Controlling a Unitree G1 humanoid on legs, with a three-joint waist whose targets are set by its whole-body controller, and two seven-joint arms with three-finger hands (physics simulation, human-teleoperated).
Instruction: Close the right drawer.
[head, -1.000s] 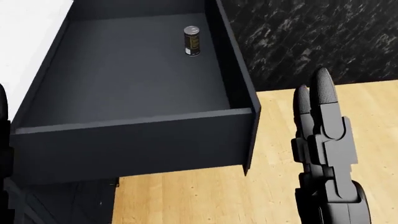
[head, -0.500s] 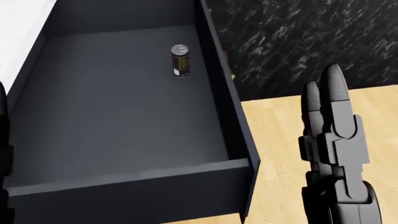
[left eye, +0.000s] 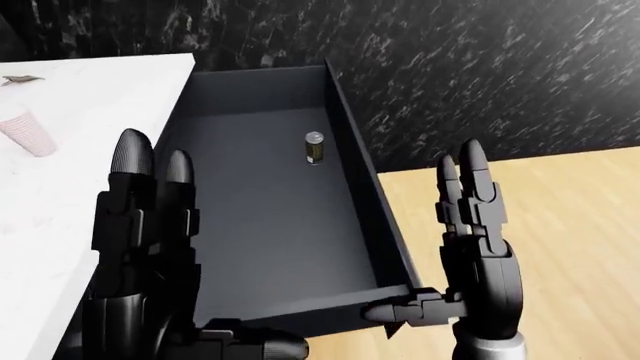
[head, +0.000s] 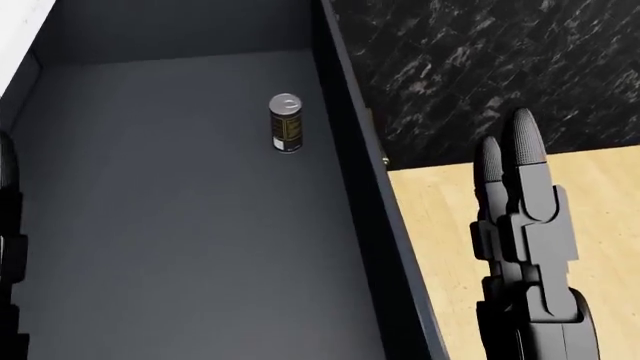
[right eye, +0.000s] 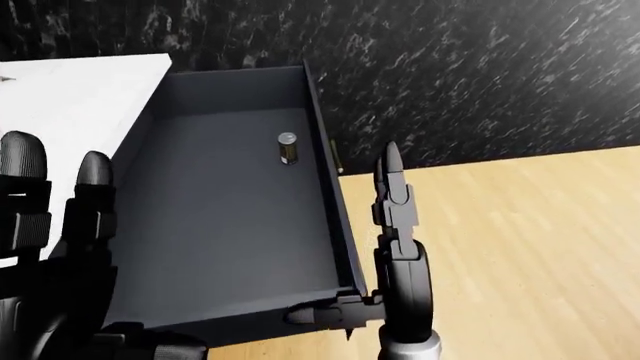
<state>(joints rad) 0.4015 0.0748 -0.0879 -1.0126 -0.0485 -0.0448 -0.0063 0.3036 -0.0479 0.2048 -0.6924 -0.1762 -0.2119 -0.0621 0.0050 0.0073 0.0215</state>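
The right drawer (left eye: 385, 232) is dark grey and stands pulled far out from the black marbled cabinet face, seen from above. A small can (left eye: 314, 148) stands upright inside it near the right wall; it also shows in the head view (head: 285, 124). My right hand (left eye: 470, 225) is open, fingers straight, just right of the drawer's right wall, with its thumb (left eye: 395, 311) at the drawer front's right corner. My left hand (left eye: 150, 217) is open over the drawer's left edge, holding nothing.
A white counter (left eye: 60, 195) lies left of the drawer with a pink paper cup (left eye: 28, 135) on it. Light wooden floor (left eye: 560, 247) spreads to the right. The black marbled wall (left eye: 480, 75) runs across the top.
The whole head view has shifted: the camera moved in over the drawer, so the drawer front slid down out of the picture and the can sits lower. My right hand keeps its place in view.
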